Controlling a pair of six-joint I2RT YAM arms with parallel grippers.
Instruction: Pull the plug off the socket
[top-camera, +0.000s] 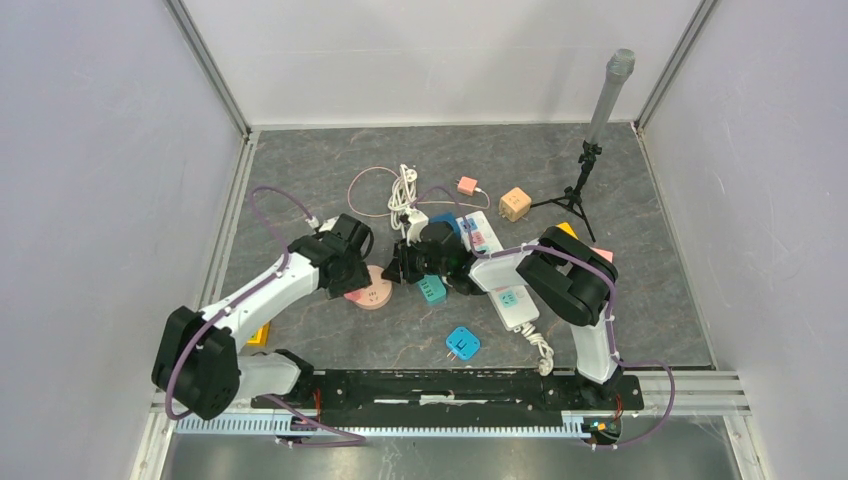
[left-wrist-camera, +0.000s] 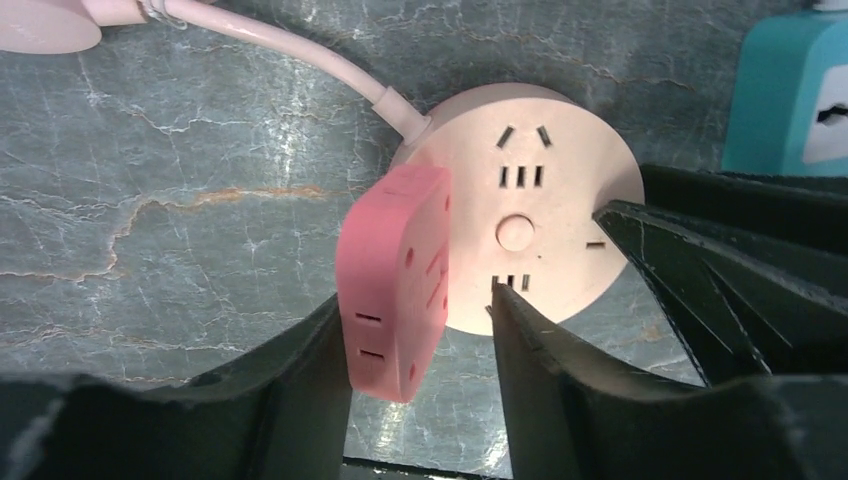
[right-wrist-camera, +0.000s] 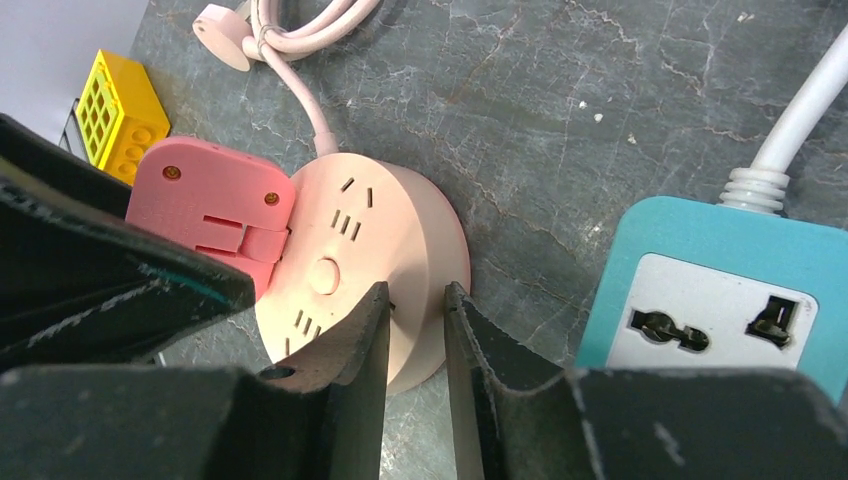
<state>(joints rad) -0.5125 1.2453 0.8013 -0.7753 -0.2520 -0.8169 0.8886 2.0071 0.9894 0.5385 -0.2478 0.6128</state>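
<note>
A round pale-pink socket (top-camera: 376, 296) lies on the grey table, its pink cable running to the back. A darker pink plug (left-wrist-camera: 395, 280) stands tilted at its left edge; I cannot tell whether its pins are in the socket (left-wrist-camera: 545, 225). My left gripper (left-wrist-camera: 415, 300) is open around the plug, left finger against it, right finger apart from it. In the right wrist view the plug (right-wrist-camera: 205, 200) shows its screw face beside the socket (right-wrist-camera: 390, 225). My right gripper (right-wrist-camera: 412, 295) is almost shut, a narrow gap between its fingers, tips on the socket's right side and nothing between them.
A teal socket block (right-wrist-camera: 710, 300) lies just right of the round socket, and shows in the top view (top-camera: 432, 290). A yellow block (right-wrist-camera: 110, 110) lies to the left. A white power strip (top-camera: 510, 295), a blue adapter (top-camera: 462, 343), an orange cube (top-camera: 515, 203) and a tripod (top-camera: 580, 190) are around.
</note>
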